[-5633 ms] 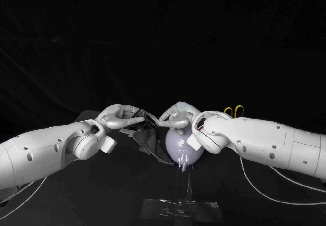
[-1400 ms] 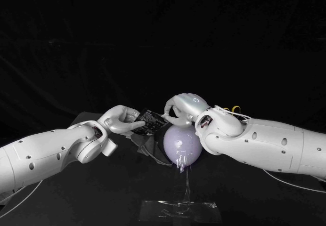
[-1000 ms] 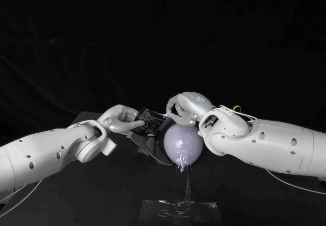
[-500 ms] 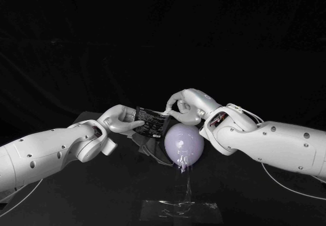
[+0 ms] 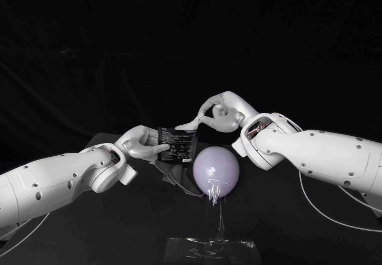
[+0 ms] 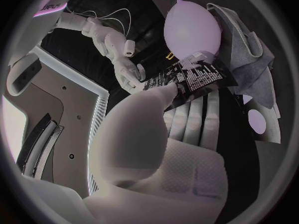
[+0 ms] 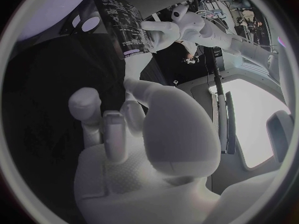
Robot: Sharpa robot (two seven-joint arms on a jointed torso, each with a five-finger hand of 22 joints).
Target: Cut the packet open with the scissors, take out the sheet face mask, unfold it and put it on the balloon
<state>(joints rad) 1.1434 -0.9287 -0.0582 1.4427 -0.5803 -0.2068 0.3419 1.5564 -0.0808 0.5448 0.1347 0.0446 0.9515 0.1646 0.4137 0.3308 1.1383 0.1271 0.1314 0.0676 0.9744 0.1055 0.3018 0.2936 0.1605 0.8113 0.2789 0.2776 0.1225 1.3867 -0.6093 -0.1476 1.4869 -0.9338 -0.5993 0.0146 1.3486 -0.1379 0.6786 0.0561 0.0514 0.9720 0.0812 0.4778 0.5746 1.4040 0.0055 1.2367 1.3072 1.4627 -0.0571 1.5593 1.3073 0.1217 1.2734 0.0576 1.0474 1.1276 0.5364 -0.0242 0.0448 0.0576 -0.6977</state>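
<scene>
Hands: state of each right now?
Left hand: holds the packet.
Right hand: pinches the white sheet coming out of the packet.

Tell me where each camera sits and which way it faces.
Head view: on the robot's head, looking down; left arm and right arm enter, the left hand holding the packet beside the balloon.
Left wrist view: behind the left hand, facing packet and balloon; own palm shows.
Right wrist view: behind the right hand, facing the packet; own palm shows.
Shared: all show the packet.
</scene>
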